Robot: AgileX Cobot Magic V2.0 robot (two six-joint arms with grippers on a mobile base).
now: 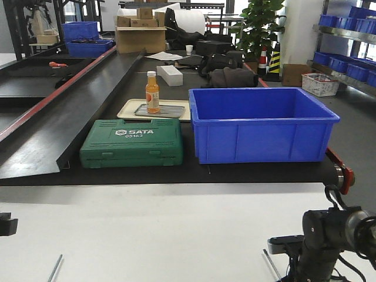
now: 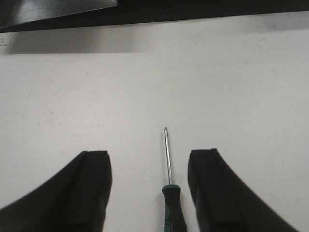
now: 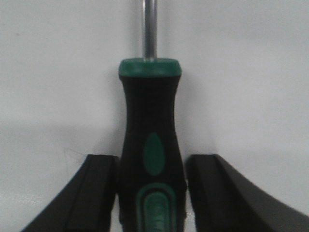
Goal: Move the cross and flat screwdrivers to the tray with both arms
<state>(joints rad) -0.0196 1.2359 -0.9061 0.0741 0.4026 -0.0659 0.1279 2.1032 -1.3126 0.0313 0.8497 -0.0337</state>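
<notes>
One screwdriver [image 2: 171, 205] with a black-and-green handle and a cross tip lies on the white table between the fingers of my left gripper [image 2: 148, 159]. That gripper is open wide, and the handle lies nearer its right finger [image 2: 212, 183]. The other screwdriver [image 3: 150, 145] lies with its handle between the fingers of my right gripper [image 3: 151, 162]. These fingers stand close on both sides, with thin pale slivers of table showing beside the handle. Its tip is out of frame. In the front view both steel shafts [image 1: 56, 267] [image 1: 270, 263] show at the bottom edge. The tray is in view.
Beyond the white table, a black bench carries a blue bin [image 1: 261, 123], a green SATA case [image 1: 132, 143] and a cream tray [image 1: 126, 110] with an orange bottle [image 1: 152, 92]. My right arm [image 1: 320, 241] hangs low at bottom right.
</notes>
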